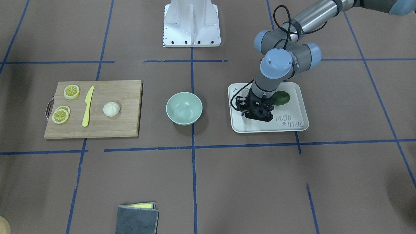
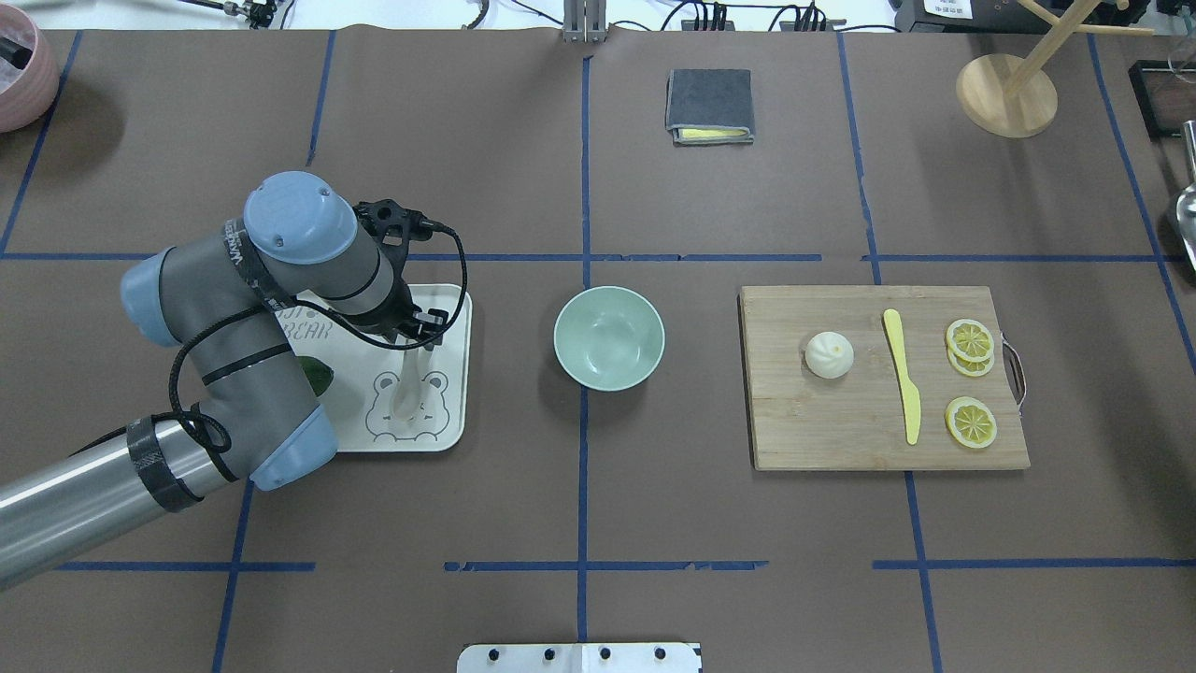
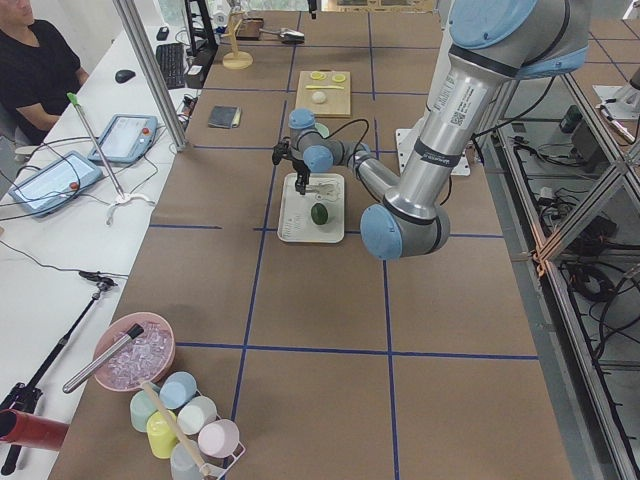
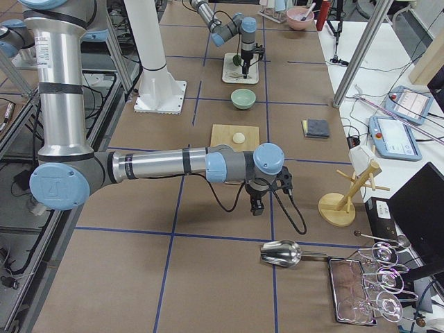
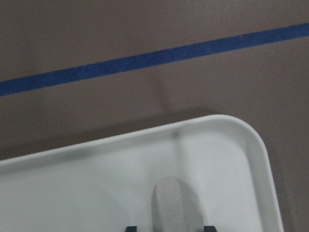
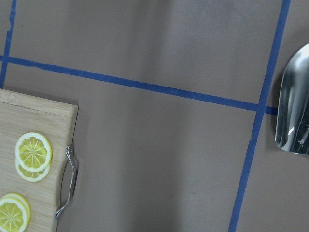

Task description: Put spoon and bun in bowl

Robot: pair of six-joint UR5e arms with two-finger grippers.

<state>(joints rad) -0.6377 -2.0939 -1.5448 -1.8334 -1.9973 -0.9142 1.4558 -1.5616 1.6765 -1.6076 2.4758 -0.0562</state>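
The pale spoon point(image 2: 407, 393) lies on the white bear tray point(image 2: 450, 308), scoop toward the robot. My left gripper point(image 2: 415, 338) is low over its handle. In the left wrist view the handle end point(image 5: 175, 205) sits between my two fingertips point(image 5: 208, 227), with a small gap on each side, so the gripper looks open around it. The mint-green bowl point(image 2: 609, 337) stands empty at the table's middle. The white bun point(image 2: 829, 355) sits on the wooden board point(image 2: 841, 439). My right gripper point(image 4: 257, 207) shows only in the exterior right view, beyond the board; I cannot tell its state.
A dark green avocado point(image 1: 281, 98) lies on the tray beside my left wrist. A yellow knife point(image 2: 903, 376) and lemon slices point(image 2: 970, 339) are on the board. A folded grey cloth point(image 2: 709, 106) lies far across. A metal scoop point(image 6: 294, 121) lies near my right gripper.
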